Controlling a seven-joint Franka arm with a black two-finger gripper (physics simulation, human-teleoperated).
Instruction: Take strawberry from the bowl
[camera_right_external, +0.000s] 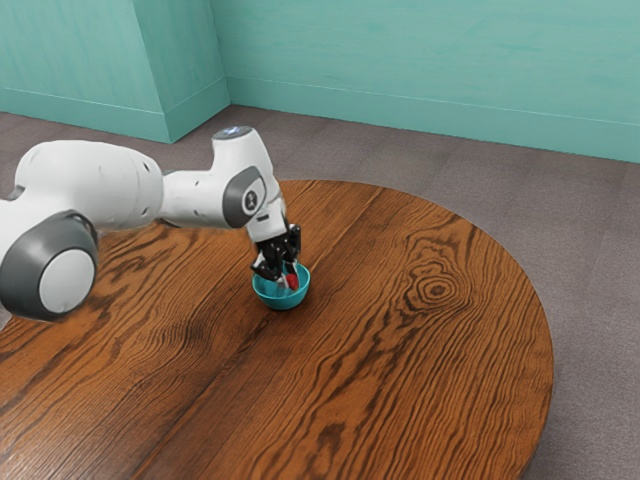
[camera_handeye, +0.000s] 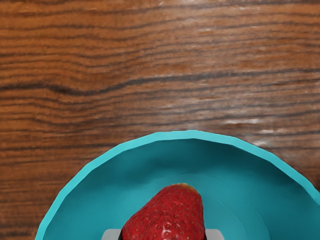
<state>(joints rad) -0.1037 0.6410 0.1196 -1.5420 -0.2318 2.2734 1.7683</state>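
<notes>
Evidently the getting hold is done and the lift is what comes next; the gripper (camera_right_external: 290, 276) points down into the turquoise bowl (camera_right_external: 280, 303), because the strawberry (camera_handeye: 170, 215) sits inside the rim and can be reached only from above; its fingers (camera_handeye: 215, 234) are closed on the fruit, one pressed to each side, as far as the wrist view lets one judge; that opposed grip makes sense, since a rounded, tapering berry would probably roll away from a push on one side alone. The narrower end, with its yellowish tip, pokes out from between the fingers, which leaves the fuller part for them to bear on; the strawberry is within the bowl's walls, though whether it touches the bottom I cannot tell. The bowl stands upright on the wooden table (camera_right_external: 430, 350), within the arm's (camera_right_external: 105, 185) reach, so the hand can work nearly straight down; a vertical rise seems wisest, as a sideways drift could knock the rim and drag the light-looking bowl along; a modest squeeze should suffice, for the smooth berry might slip if held too loosely.
</notes>
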